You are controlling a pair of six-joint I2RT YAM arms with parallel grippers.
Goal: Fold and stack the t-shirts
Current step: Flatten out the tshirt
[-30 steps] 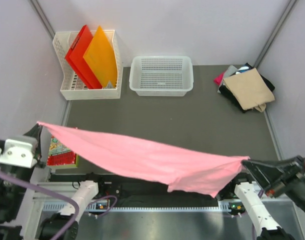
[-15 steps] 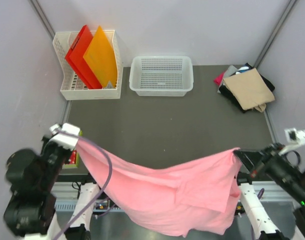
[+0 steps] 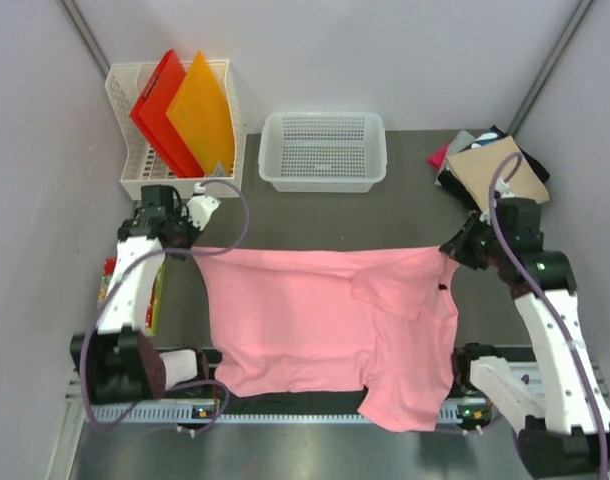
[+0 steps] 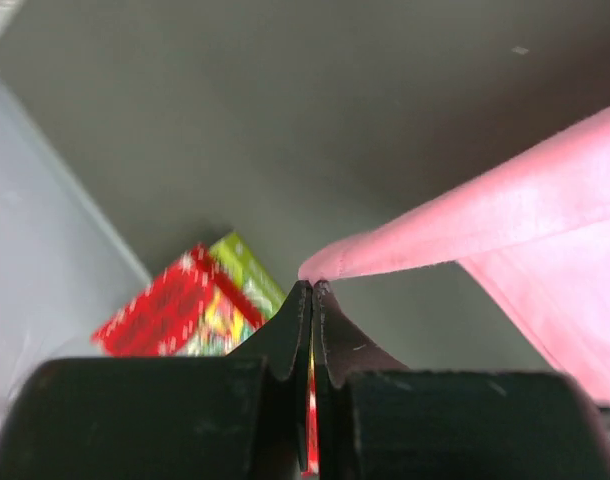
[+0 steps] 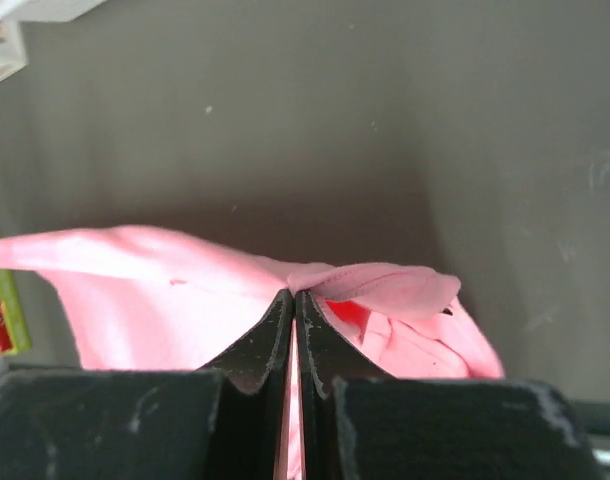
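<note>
Locate the pink t-shirt point(image 3: 315, 320) at the near centre of the desk point(image 3: 315, 220). It hangs spread out, its far edge stretched between both arms and its near right corner reaching past the desk's near edge. The left fingers point(image 4: 290, 330) are pressed together on the shirt's far left corner. The right fingers point(image 5: 265, 335) are pinched on the far right corner.

Check the containers along the far edge. The white file rack point(image 3: 125, 165) at far left holds a red folder point(image 3: 155, 100) and an orange folder point(image 3: 200, 110), both leaning upright. The white mesh basket point(image 3: 325, 150) stands just beside the rack. The folded t-shirts point(image 3: 495, 175) are stacked at the far right corner, tan on top.
</note>
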